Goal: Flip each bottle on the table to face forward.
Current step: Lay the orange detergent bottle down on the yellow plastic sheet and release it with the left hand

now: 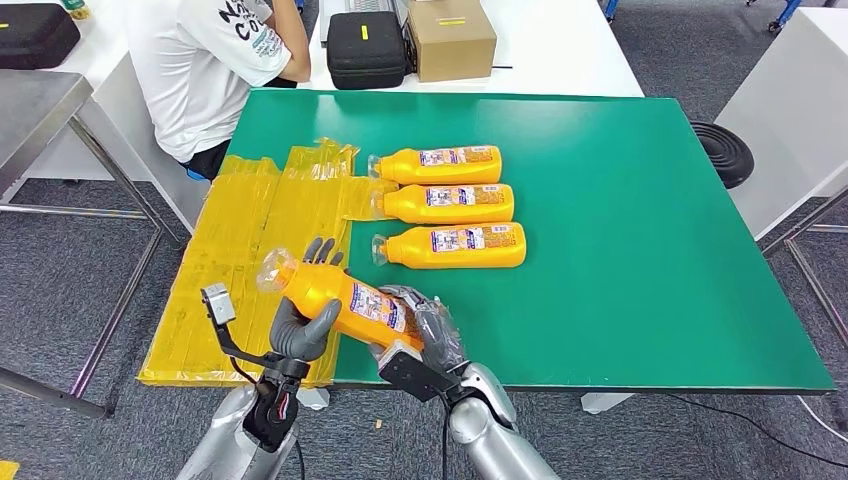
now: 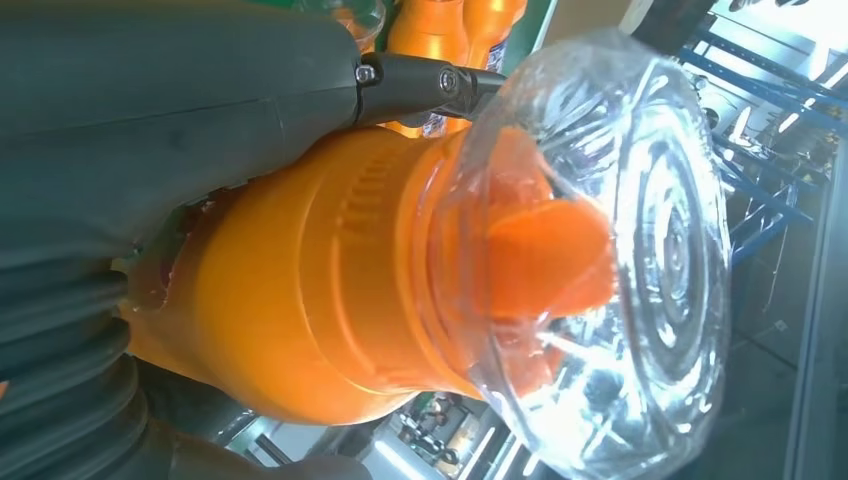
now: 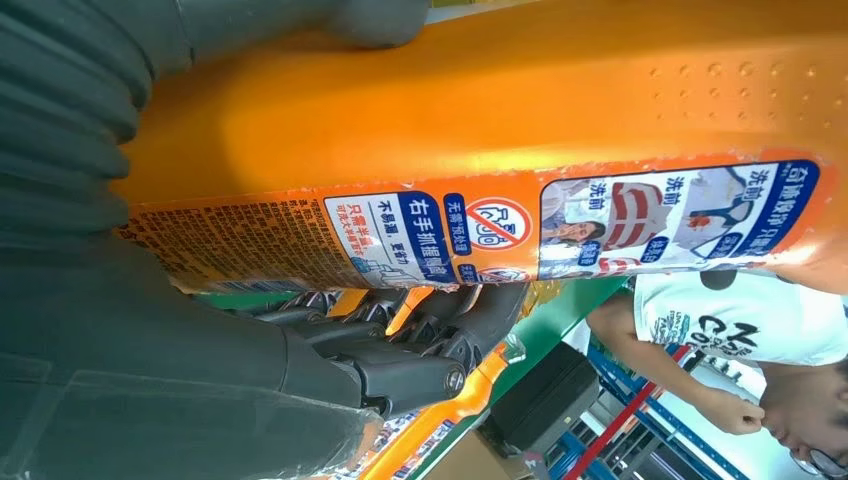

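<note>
Right now an orange bottle (image 1: 335,300) with a clear cap is held tilted in the air over the near edge of the green table (image 1: 650,250), the left hand (image 1: 303,325) open around its neck end and the right hand (image 1: 428,335) grasping its base. Three more bottles (image 1: 448,205) lie side by side farther back, beside yellow plastic sheeting (image 1: 245,260). A seated person (image 1: 215,70) waits beyond.

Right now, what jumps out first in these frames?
The orange bottle held up off the near edge of the green table, gripped by the right hand, with the left hand open around it, clear cap toward the robot's left. Behind it, three more orange bottles lie in a neat row beside crumpled yellow plastic sheeting. A person in a white shirt sits at the far left corner.
</note>
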You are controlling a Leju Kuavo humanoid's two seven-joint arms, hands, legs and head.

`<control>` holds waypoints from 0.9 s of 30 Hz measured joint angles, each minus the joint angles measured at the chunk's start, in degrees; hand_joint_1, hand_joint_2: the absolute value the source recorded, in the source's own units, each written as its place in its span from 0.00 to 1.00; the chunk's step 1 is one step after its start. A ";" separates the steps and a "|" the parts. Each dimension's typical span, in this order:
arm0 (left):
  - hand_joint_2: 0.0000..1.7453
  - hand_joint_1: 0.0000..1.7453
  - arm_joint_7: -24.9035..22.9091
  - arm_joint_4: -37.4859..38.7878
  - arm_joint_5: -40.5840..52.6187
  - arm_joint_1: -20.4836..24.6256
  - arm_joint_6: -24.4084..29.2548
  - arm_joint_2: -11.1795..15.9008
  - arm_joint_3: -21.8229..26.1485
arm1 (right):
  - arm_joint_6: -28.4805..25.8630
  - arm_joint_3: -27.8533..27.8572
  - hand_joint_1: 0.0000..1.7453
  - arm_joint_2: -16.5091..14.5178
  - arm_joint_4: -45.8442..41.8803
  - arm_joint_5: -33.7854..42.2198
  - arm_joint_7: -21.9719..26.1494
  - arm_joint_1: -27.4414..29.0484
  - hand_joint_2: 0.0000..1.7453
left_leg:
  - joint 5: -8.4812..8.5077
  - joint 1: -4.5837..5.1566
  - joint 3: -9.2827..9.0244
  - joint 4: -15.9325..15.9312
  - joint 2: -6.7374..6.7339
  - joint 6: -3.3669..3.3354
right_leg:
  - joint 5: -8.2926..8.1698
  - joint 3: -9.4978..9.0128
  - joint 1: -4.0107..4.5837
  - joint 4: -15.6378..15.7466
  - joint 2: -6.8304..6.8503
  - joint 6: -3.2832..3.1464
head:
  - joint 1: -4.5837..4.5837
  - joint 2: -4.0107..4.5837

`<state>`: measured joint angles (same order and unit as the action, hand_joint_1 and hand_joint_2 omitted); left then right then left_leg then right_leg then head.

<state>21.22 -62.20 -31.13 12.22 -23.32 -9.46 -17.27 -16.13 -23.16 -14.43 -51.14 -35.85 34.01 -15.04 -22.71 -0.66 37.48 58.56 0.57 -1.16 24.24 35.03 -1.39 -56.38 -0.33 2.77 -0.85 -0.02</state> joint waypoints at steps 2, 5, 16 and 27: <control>1.00 0.00 0.36 -0.04 1.16 0.04 -0.09 0.00 -0.11 | 0.20 0.03 1.00 -0.12 0.05 0.08 0.07 -0.07 1.00 | 0.00 0.00 0.00 0.00 0.00 0.00 | 0.00 0.00 0.00 0.00 0.00 0.00 | 0.01 0.00; 1.00 0.00 0.63 -0.05 3.14 0.42 -0.10 0.00 -0.27 | 0.67 0.08 1.00 -0.46 0.07 0.26 0.08 -0.36 1.00 | 0.01 0.00 0.00 0.00 0.00 0.00 | 0.00 0.00 0.00 0.00 0.00 0.00 | 0.01 0.00; 1.00 0.00 2.39 -0.05 10.11 2.57 1.78 0.42 -0.64 | 3.30 -0.09 1.00 -2.10 0.21 1.57 -0.22 -1.30 1.00 | 0.01 0.00 0.00 0.00 0.00 0.00 | -0.01 0.00 0.00 -0.02 0.00 0.00 | 0.01 0.00; 1.00 0.00 2.26 -0.05 11.08 2.69 1.92 0.68 -0.64 | 3.85 -0.46 1.00 -3.84 0.56 2.04 -0.09 -2.21 1.00 | 0.02 0.00 0.01 0.00 0.00 0.00 | -0.01 0.01 -0.01 -0.01 0.00 0.00 | 0.02 0.00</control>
<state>23.47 -62.25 -20.05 14.91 -21.40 -8.79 -17.91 -12.28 -23.63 -18.26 -50.58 -33.81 33.92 -17.26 -22.69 -0.66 37.50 58.56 0.58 -1.16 24.24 35.03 -1.40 -56.40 -0.33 2.77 -0.84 -0.02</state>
